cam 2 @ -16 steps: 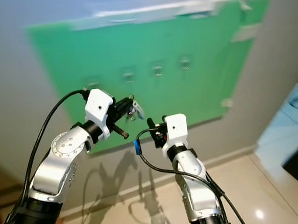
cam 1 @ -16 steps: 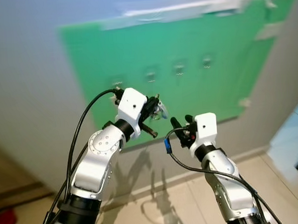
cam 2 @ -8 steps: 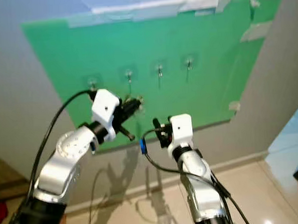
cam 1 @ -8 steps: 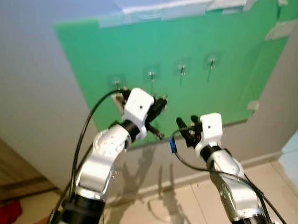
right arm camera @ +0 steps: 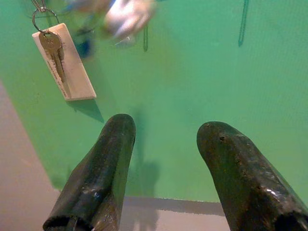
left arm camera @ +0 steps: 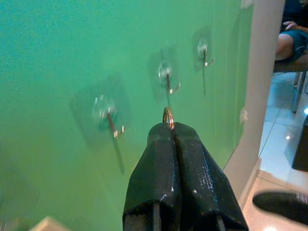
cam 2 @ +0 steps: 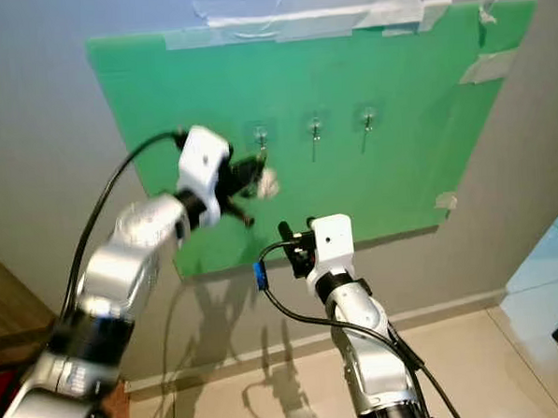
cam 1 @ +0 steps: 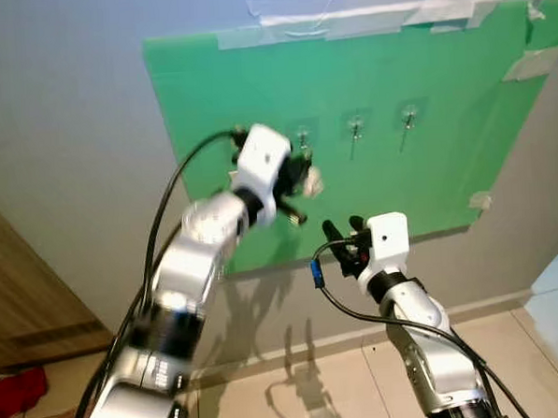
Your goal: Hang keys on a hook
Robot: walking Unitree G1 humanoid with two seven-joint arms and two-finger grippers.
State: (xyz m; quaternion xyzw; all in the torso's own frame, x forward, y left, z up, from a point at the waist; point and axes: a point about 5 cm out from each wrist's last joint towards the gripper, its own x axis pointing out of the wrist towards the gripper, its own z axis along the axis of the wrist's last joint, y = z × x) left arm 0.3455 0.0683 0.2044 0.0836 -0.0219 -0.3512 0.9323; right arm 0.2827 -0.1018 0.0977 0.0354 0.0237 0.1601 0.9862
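The left tool (left arm camera: pixel 172 126) has moved on at nearly the same height, and now stands close before the green board taped to the wall (cam 1: pixel 445 163). Its two black fingers (left arm camera: pixel 159 163) are pressed together on a small metal key ring (left arm camera: pixel 168 115), whose arc stands up just above the fingertips. The head camera has also shifted, so part of the apparent change is a change of framing.

For the task this suggests the carrying stage is nearly over and the placing stage is beginning: the ring must next be brought over a hook tip and let down onto it.

In the left wrist view, three clear adhesive hooks with metal prongs lie ahead of the tool. The nearest hook (left arm camera: pixel 111 115) is just beside the fingertips, the middle hook (left arm camera: pixel 167 79) is almost directly beyond the ring, and the far hook (left arm camera: pixel 204 52) is well apart. The ring appears close to the middle hook but not yet on it.

In the right wrist view, the load reads as a whitish blur at the top; the brass-coloured key (right arm camera: pixel 54 53) on a ring, lying against a flat white rectangular tag (right arm camera: pixel 65 62), already hangs on another hook.

The right tool (right arm camera: pixel 163 159) waits lower, its fingers spread apart and empty.
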